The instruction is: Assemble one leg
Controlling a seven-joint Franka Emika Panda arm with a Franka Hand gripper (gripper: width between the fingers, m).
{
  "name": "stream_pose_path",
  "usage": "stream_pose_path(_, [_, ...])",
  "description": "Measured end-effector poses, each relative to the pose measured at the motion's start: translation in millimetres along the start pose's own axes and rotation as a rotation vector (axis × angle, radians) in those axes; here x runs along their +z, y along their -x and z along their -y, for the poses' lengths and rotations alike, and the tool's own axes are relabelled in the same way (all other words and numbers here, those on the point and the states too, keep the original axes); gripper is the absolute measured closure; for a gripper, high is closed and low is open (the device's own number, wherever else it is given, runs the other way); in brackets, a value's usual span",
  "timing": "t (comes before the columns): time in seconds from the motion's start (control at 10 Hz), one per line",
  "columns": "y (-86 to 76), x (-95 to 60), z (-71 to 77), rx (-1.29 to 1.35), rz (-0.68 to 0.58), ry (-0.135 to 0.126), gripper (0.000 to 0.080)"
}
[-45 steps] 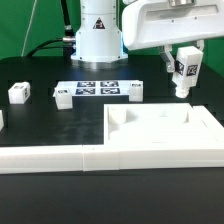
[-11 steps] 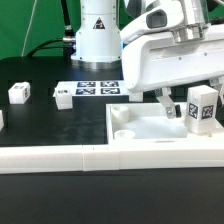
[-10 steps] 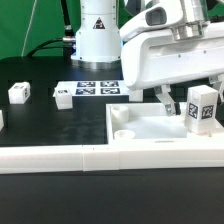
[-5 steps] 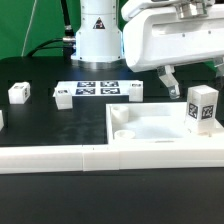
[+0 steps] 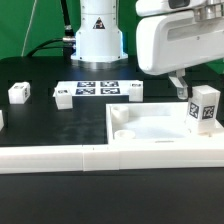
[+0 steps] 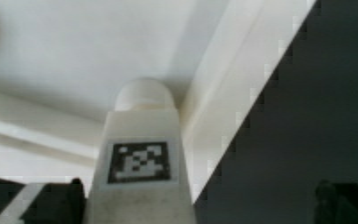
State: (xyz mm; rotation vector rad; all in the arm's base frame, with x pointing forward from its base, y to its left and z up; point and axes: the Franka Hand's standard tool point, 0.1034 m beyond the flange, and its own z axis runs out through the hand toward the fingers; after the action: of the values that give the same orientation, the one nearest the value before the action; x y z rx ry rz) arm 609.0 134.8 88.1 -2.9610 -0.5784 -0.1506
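The leg (image 6: pixel 144 150) is standing tight against the white panel (image 6: pixel 247 70) wall, tag facing us, and the gripper (image 6: pixel 195 198) is hanging with fingertips wide apart either side.

In the exterior view the arm's white housing (image 5: pixel 180 40) runs off the top and right edges, the panel (image 5: pixel 150 152) is cut at the right edge, and a white part (image 5: pixel 2 119) at the exterior view's left edge shows only a sliver. The wrist view is blurred: the leg (image 6: pixel 144 150) runs out of the picture at its tagged end, and the jaws are only dark, cut-off shapes.
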Motion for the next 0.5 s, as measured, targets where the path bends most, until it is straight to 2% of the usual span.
stream_pose_path(0.1, [4.3, -0.5, 4.2, 0.007, 0.092, -0.025, 0.0151])
stream_pose_path(0.2, [-1.0, -0.7, 2.0, 0.009, 0.104, -0.030, 0.0151])
stream_pose_path(0.4, [-5.7, 3.2, -11.8, 0.002, 0.041, -0.005, 0.0151])
stream_pose_path(0.5, [-5.8, 3.8, -16.3, -0.009, 0.035, -0.001, 0.0151])
